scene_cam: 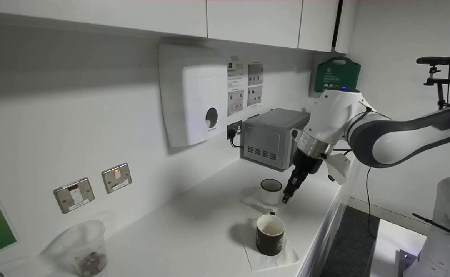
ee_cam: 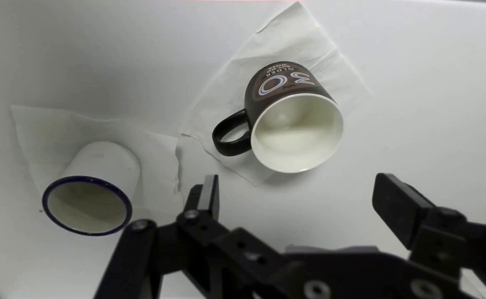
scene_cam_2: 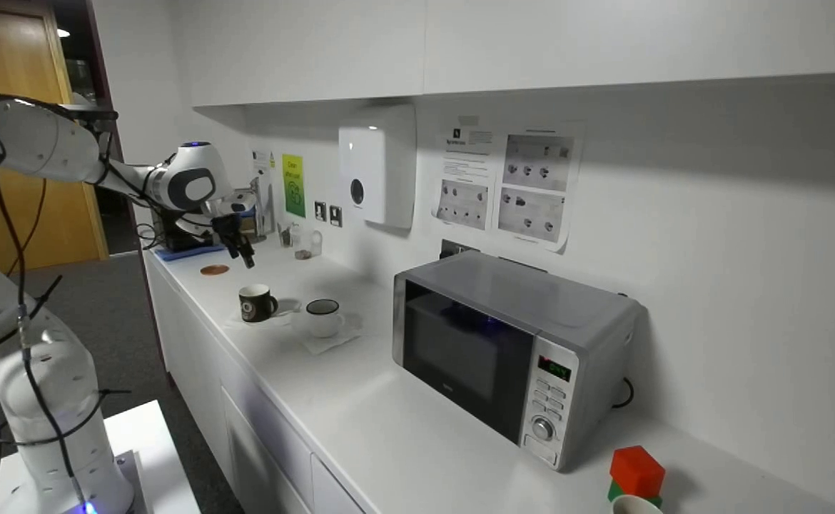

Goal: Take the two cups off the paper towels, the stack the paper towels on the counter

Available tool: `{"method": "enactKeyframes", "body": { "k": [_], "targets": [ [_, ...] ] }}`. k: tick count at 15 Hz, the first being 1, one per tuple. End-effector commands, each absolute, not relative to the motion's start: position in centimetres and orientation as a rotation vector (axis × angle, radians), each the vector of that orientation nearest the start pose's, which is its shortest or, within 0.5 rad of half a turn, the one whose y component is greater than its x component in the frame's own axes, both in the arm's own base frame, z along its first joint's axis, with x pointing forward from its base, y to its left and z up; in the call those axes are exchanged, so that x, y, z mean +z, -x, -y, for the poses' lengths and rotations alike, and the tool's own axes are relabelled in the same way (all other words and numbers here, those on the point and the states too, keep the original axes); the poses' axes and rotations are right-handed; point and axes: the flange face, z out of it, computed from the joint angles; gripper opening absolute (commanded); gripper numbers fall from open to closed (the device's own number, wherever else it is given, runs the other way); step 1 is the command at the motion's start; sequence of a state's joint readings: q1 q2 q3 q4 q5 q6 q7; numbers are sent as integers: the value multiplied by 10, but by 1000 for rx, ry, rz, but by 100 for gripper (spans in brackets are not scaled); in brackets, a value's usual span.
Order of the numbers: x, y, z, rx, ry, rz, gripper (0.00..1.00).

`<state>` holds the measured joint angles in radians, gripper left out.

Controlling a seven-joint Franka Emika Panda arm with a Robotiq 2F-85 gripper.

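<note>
Apparently, no step was finished yet.
Left to right in the wrist view, the white cup [ee_cam: 91, 187] stood on a paper towel [ee_cam: 155, 162], the dark mug [ee_cam: 286, 112] on a second sheet [ee_cam: 305, 50]; the jaws hung apart, holding nothing; both lifts and stacking remained.

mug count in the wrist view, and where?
2: dark mug on one paper towel, blue-rimmed white mug on another paper towel. More could be hidden behind the gripper along the bottom.
</note>
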<state>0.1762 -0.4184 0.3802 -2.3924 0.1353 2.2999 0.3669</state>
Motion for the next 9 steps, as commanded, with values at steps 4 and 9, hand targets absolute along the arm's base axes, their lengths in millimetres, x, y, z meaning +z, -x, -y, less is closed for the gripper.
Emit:
{"method": "enactKeyframes", "body": {
  "k": [4, 9],
  "targets": [
    [484, -417, -274, -338, 2980, 422, 100],
    [478, -425, -279, -247, 2902, 804, 100]
  ]
}}
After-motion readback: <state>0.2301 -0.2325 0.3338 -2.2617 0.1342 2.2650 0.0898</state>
